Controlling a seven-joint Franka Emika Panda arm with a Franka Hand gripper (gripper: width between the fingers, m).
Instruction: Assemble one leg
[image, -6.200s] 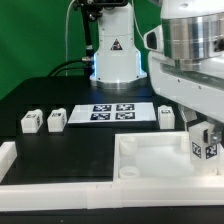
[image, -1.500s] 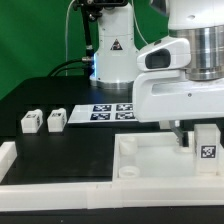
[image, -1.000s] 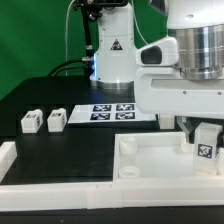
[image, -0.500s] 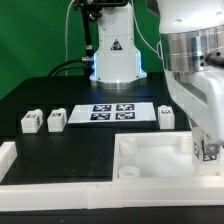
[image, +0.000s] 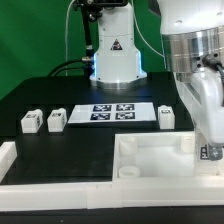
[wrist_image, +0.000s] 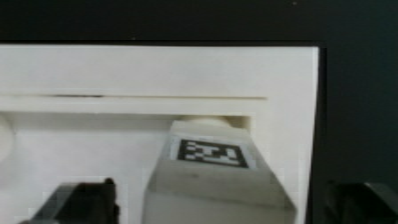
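White plastic: the tray (image: 150, 160) fills the lower part of the exterior view, and the leg (image: 211, 152) is low at its right edge.
What changed: half a second ago the leg was already down in the tray's right corner; now it has turned, and the arm has tilted.
Meaning: I think the leg is going into its corner socket, so this step looks nearly done.
Gripper: the gripper (wrist_image: 210, 205) seems open around the leg (wrist_image: 215, 160); dark fingers (wrist_image: 80, 202) show on both sides.
In the tray: only that leg, with its tag facing the wrist camera.
Outside: three spare legs (image: 32, 122) and the marker board (image: 112, 111) lie on the black table (image: 75, 140).
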